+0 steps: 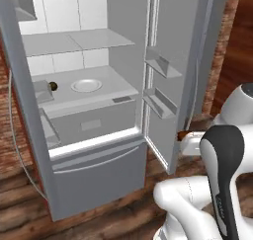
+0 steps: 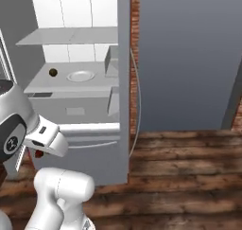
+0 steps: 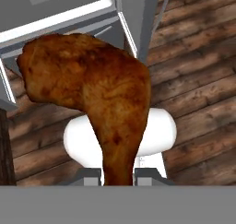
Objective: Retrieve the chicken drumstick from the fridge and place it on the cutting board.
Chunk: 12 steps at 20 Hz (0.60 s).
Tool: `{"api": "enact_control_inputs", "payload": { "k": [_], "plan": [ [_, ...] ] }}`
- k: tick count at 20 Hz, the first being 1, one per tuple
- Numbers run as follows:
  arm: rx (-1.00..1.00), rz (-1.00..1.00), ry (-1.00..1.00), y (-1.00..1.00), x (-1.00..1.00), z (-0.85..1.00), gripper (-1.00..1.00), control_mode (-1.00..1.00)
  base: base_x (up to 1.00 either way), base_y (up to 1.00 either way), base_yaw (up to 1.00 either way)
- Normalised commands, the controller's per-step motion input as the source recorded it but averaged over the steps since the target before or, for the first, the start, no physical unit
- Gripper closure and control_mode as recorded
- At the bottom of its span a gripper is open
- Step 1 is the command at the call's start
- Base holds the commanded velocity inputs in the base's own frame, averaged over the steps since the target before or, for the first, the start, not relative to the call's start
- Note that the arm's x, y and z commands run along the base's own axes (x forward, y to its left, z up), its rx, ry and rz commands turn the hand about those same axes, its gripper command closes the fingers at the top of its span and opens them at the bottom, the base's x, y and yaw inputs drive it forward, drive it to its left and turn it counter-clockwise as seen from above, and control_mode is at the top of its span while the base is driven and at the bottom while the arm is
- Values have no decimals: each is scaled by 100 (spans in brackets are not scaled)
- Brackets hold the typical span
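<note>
My gripper is shut on the thin bone end of the chicken drumstick, a reddish-brown roasted piece looming large in the hand view. From the left base view the gripper hangs low beside the open right door of the fridge, with a bit of the drumstick showing at its tip. In the right base view the gripper sits in front of the fridge, outside its white interior. The cutting board is out of view.
A round white plate and a small dark ball rest on a fridge shelf. Both fridge doors stand open, with bins on the right one. Wooden floor lies below; brick wall and a grey panel stand to the right.
</note>
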Motion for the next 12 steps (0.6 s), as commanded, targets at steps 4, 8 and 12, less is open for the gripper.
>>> {"api": "enact_control_inputs", "payload": {
  "k": [4,8,12],
  "plan": [
    [0,0,0,0,0,0,100,100,-59,0,-41],
    [0,0,0,0,0,0,100,100,-46,-2,-38],
    [0,0,0,0,0,0,100,100,-32,-5,-37]
  ]
}}
